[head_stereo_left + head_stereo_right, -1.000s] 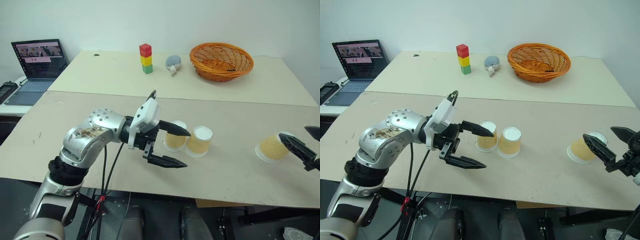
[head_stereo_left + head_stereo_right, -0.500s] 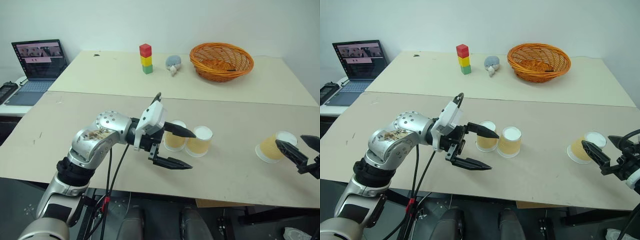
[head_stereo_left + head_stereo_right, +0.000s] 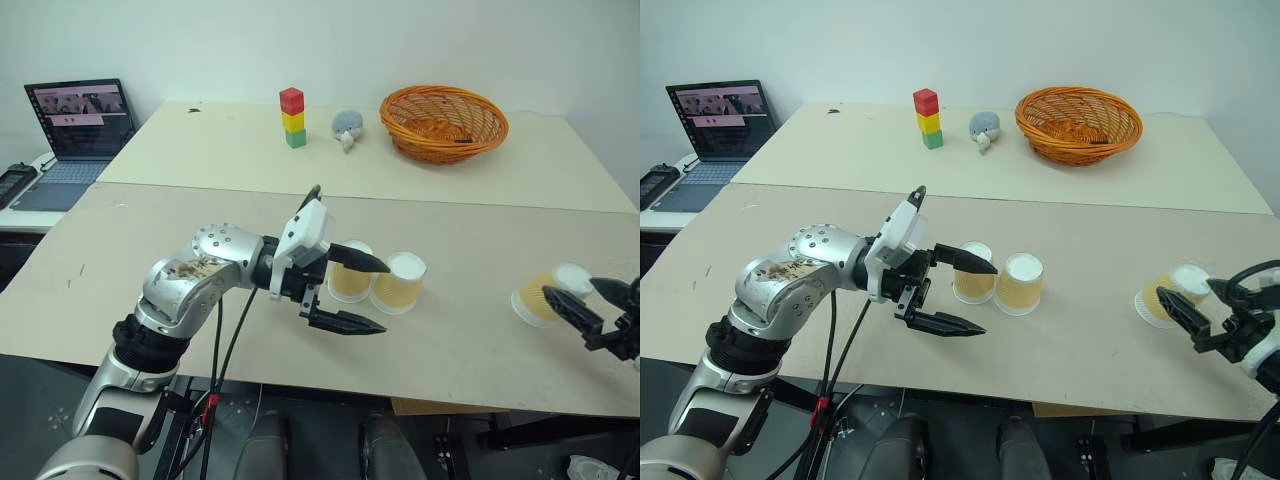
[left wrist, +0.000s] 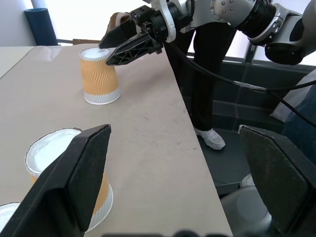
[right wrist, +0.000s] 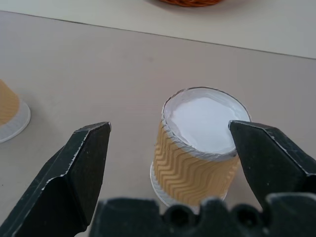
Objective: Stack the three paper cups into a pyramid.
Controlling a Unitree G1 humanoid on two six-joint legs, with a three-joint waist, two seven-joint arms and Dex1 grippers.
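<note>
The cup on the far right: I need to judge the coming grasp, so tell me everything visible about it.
The far-right cup is a tapered paper cup with tan zigzag-ribbed sides, standing upside down on the table, white flat base up, white rim down. It stands apart from the other two cups. The right gripper is open, its fingers either side, seemingly not gripping.

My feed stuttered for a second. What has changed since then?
The right gripper, open, came down toward the table and now sits beside the lone cup without gripping it. The left gripper stayed open beside the two cups. All three cups kept their places.
</note>
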